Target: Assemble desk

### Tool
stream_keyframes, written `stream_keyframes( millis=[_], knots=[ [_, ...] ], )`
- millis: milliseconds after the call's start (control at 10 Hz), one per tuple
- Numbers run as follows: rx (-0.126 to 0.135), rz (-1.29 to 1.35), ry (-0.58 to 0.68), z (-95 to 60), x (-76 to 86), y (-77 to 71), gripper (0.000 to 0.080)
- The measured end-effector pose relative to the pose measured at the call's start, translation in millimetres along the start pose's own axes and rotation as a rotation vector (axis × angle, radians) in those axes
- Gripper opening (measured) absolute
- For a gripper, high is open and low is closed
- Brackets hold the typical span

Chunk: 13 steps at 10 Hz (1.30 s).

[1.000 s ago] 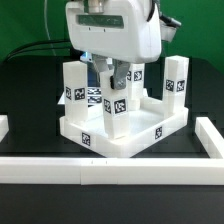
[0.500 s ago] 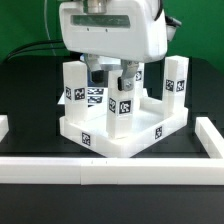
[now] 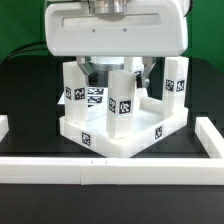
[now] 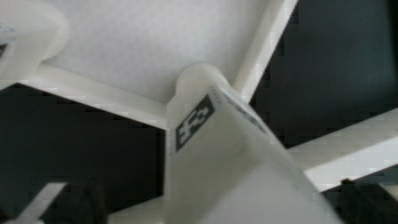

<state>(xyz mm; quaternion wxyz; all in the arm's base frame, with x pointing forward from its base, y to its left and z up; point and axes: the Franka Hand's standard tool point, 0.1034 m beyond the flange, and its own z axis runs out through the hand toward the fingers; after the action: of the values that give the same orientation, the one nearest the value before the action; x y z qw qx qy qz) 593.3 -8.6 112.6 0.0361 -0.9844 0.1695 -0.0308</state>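
desk assembly on the black counter (image 3: 30,100).
white plastic tray-like tabletop (image 3: 120,137) carries upright square white legs (image 3: 122,95); gripper (image 3: 118,68) hangs above them, jaws open.

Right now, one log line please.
stage: legs standing in tabletop | gripper: above near leg | jaws: open | border rail: in front

White tabletop (image 3: 118,137) with black-and-white square tags on its rim. White legs (image 3: 122,95) standing in it — each marked with a black-and-white tag. Black table (image 3: 30,90) underneath, bordered by white rails (image 3: 110,170). Green backdrop (image 3: 20,25) behind. White housing on the arm (image 3: 115,30). From the wrist: white leg (image 4: 222,150) with a blurred black-and-white tag, white rim (image 4: 267,50) against black — dark jaws at the edge.
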Motion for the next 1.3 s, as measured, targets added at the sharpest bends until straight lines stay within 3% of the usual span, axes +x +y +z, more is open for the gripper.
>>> stream_keyframes(
  millis=[700, 800, 900, 1000, 1100, 1300],
  knots=[
    [-0.049, -0.522, 0.004, 1.4, -0.5, -1.0, 0.0648],
    [-0.059, -0.602, 0.006, 1.0, 0.6, -0.7, 0.0501],
    [-0.06, -0.622, 0.007, 1.0, 1.2, 0.5, 0.0501],
    [-0.06, -0.622, 0.007, 1.0, 1.4, 1.0, 0.0362],
    [-0.06, -0.62, 0.007, 1.0, 1.4, 1.1, 0.0288],
    [-0.06, -0.609, 0.007, 1.1, 1.4, 1.3, 0.0288]
  ],
)
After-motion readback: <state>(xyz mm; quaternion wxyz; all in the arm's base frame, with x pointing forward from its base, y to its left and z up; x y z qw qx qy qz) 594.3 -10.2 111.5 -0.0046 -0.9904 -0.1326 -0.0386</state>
